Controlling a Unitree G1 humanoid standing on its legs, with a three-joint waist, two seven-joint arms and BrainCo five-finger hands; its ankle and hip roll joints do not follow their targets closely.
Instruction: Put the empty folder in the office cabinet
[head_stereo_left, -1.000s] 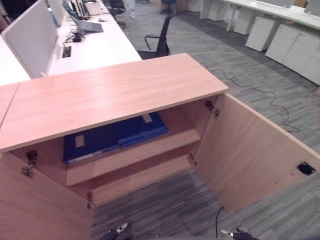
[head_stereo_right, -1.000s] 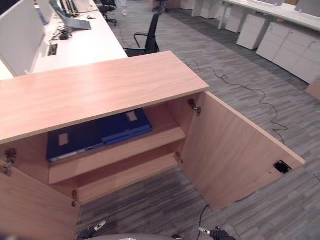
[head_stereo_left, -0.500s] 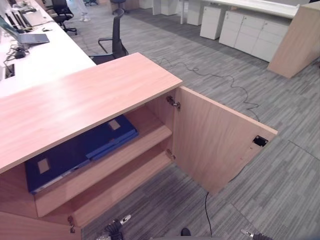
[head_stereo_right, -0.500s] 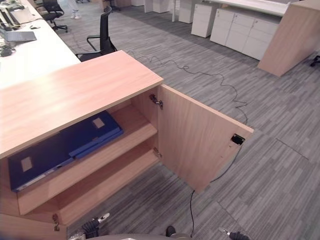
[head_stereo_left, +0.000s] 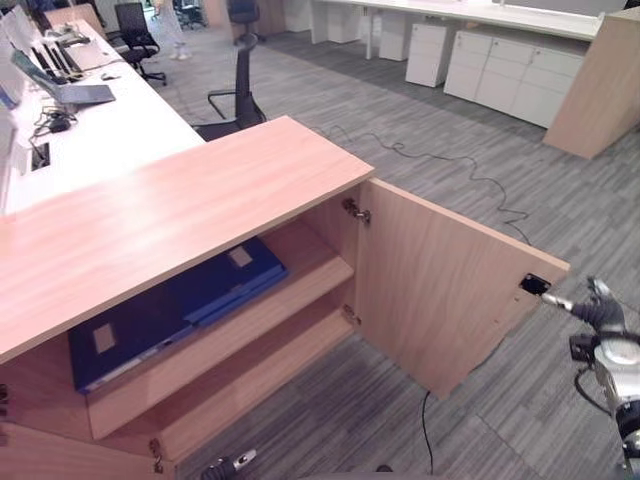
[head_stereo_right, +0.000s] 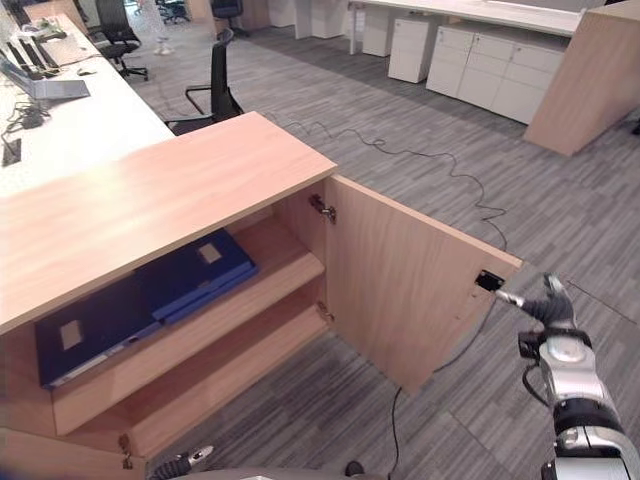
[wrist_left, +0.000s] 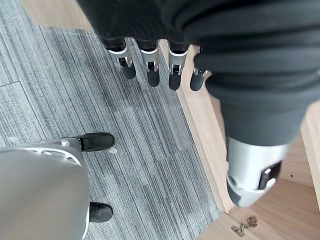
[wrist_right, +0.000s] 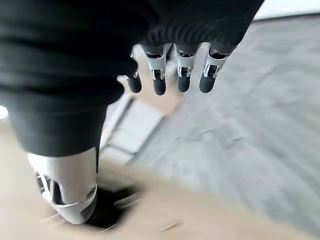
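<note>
1. Room: an open office is stretching away over grey striped carpet, with white desks, a black chair and white drawer units along the far side.
2. Office cabinet: its wood top is lying bare; the right door is standing wide open.
3. Folder: blue, lying flat on the upper shelf inside. Judgement: placing looks done and closing the doors is the step in hand.
4. Right hand: fingers relaxed, gripping nothing, hovering just beside the door's outer edge. Next move probably calls for pushing that edge inward.
5. Left hand: hanging low over the carpet, fingers loose, empty.
</note>
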